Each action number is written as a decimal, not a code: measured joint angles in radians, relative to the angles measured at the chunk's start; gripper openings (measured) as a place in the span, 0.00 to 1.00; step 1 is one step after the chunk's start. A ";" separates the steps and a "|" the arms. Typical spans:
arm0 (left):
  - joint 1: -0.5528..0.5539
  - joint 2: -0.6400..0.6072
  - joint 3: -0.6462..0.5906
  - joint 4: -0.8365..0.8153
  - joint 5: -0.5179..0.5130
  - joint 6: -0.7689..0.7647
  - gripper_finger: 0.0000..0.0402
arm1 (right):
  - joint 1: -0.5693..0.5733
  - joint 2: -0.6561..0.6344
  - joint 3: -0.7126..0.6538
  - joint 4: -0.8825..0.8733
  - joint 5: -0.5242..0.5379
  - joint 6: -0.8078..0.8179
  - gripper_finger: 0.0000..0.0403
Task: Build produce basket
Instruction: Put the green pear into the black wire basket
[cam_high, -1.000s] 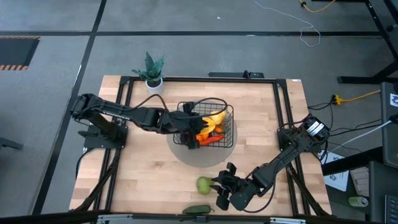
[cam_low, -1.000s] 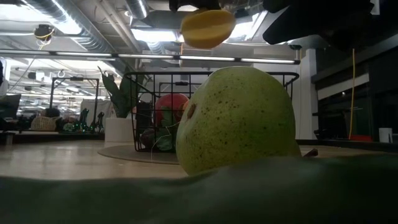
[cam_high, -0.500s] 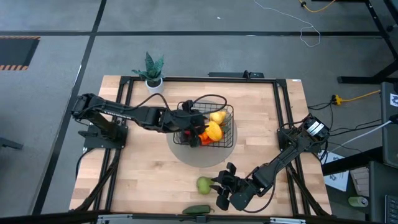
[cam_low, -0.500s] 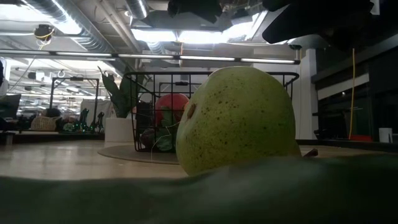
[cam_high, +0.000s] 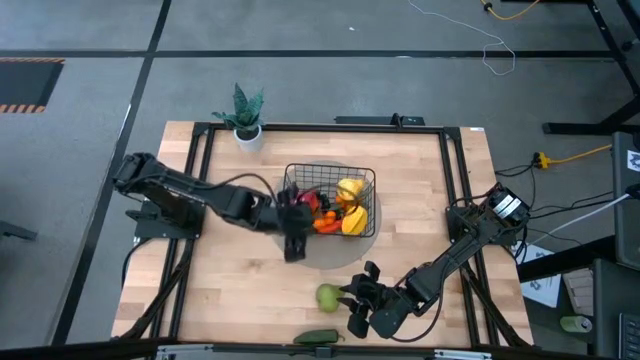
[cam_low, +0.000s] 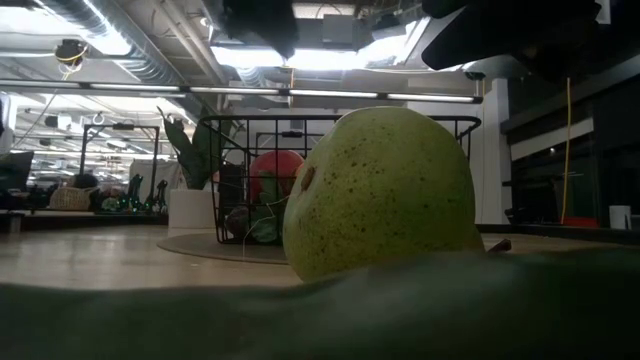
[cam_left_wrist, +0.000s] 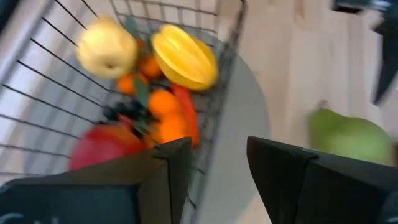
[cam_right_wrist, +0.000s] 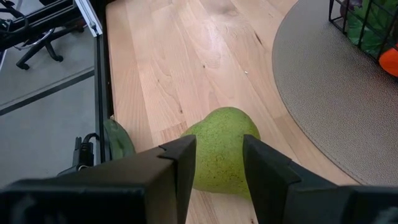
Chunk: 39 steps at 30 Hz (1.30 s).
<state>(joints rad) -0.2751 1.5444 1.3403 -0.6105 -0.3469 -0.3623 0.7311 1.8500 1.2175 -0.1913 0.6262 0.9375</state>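
The black wire basket (cam_high: 330, 171) stands on a grey round disc (cam_high: 335, 258) at mid-table. It holds yellow fruits (cam_left_wrist: 184, 57), oranges, a carrot and a red apple (cam_left_wrist: 104, 143). My left gripper (cam_high: 293, 244) hangs open and empty by the basket's near left corner, over the disc. A green pear (cam_high: 328, 296) lies on the wood near the front edge. My right gripper (cam_high: 350, 303) stands open just to its right, fingers pointing at the pear (cam_right_wrist: 221, 155). A dark green vegetable (cam_high: 318, 337) lies at the front edge.
A potted plant (cam_high: 243, 115) stands at the far left corner. A black frame rail (cam_high: 455, 200) runs round the tabletop. Bare wood lies left and right of the disc. In the low view the pear (cam_low: 385, 190) and the vegetable (cam_low: 300, 320) hide much of the table.
My left gripper has let go of a yellow fruit above the basket. The fruit has fallen in among the other produce. The gripper has then drawn back toward the table's near edge, clear of the basket. The pear has not moved.
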 joint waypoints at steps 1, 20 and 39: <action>-0.019 0.000 0.000 -0.007 0.000 -0.019 0.35 | 0.000 0.000 0.000 0.000 0.000 0.000 0.30; -0.353 0.000 0.000 -0.011 -0.037 -0.084 0.34 | 0.000 0.000 0.000 -0.001 0.000 0.000 0.30; -0.482 0.000 0.000 -0.011 -0.101 -0.127 0.34 | -0.001 0.000 0.000 -0.105 -0.132 -0.147 0.30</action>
<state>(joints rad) -0.7575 1.5444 1.3403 -0.6216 -0.4477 -0.4889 0.7303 1.8500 1.2171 -0.2958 0.4942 0.7902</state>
